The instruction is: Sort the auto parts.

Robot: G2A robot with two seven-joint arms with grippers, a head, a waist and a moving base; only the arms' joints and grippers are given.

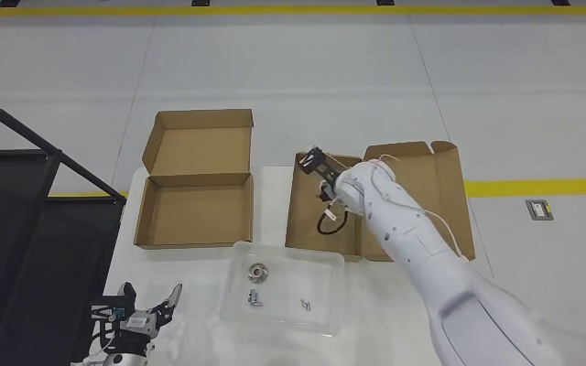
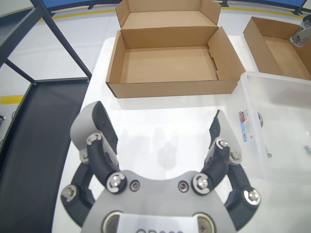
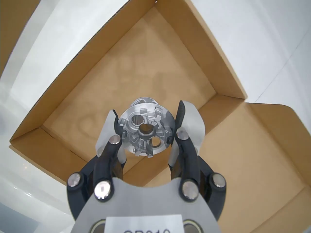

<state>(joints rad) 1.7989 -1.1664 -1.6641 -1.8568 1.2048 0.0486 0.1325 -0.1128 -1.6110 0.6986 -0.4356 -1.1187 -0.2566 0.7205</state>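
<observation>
Hanging clamped in the right claw (image 3: pixel 147 110), the metal hub (image 3: pixel 145 132) was held above the bare floor of the right cardboard box (image 3: pixel 155 56), lugged face toward the wrist. A straight release would likely land it inside. The left claw (image 2: pixel 158 109) stood open, well apart, over the counter (image 2: pixel 136 127).

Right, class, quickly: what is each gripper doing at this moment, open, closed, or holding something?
Left gripper: open, holding nothing.
Right gripper: closed on a round metal part, over the open cardboard box.
</observation>
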